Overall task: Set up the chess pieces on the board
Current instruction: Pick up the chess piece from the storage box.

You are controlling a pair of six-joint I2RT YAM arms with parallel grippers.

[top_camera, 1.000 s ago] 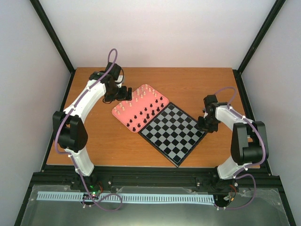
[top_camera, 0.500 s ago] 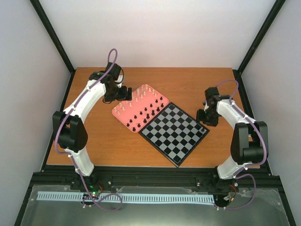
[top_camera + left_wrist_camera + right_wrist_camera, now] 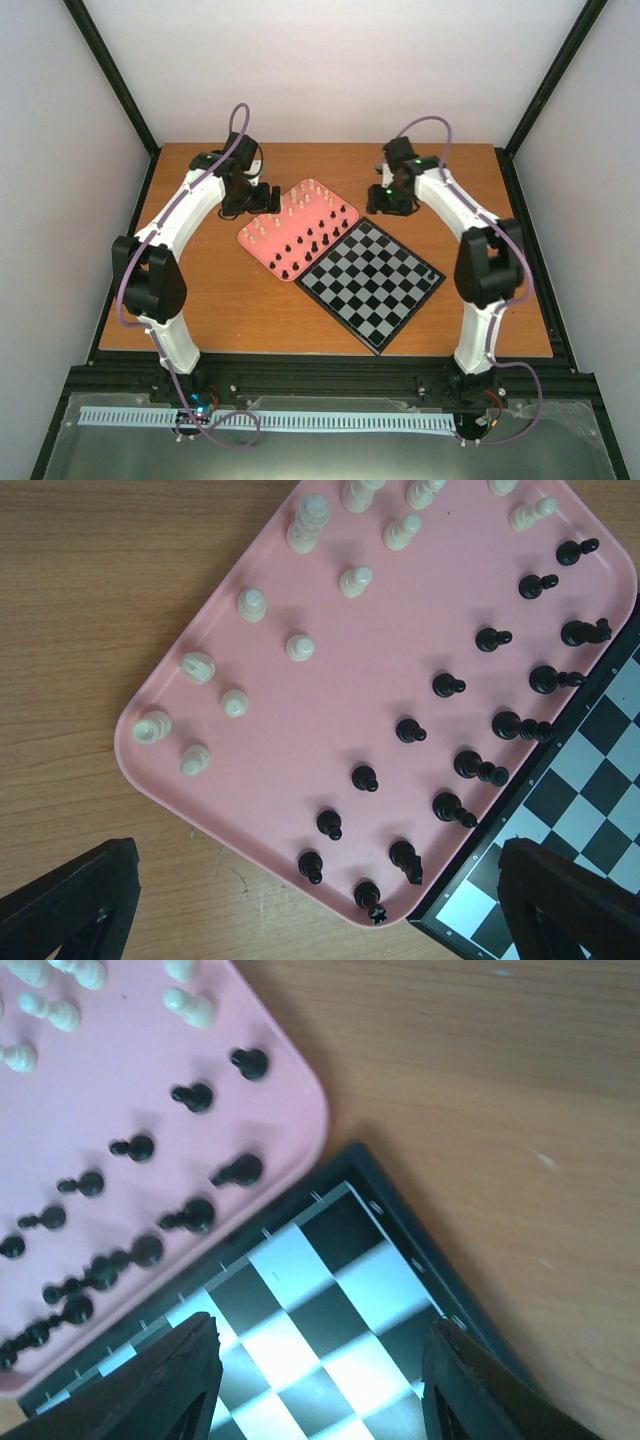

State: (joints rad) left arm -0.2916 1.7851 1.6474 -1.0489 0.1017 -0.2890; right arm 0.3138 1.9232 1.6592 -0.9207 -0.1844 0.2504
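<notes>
My right gripper [image 3: 320, 1335] wide over glossy checked board [image 3: 290, 1260].
I swung from three o'clock to twelve, beside the smooth pink tray [image 3: 150, 1050].

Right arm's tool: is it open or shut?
Open. In its wrist view the right tool shows two dark fingers wide apart, only the board between them, nothing held.

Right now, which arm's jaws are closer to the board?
The right gripper: its jaws stand open by the far corner of the board, beside the pink tray. The left gripper, jaws open too, is across the tray, farther off.
</notes>
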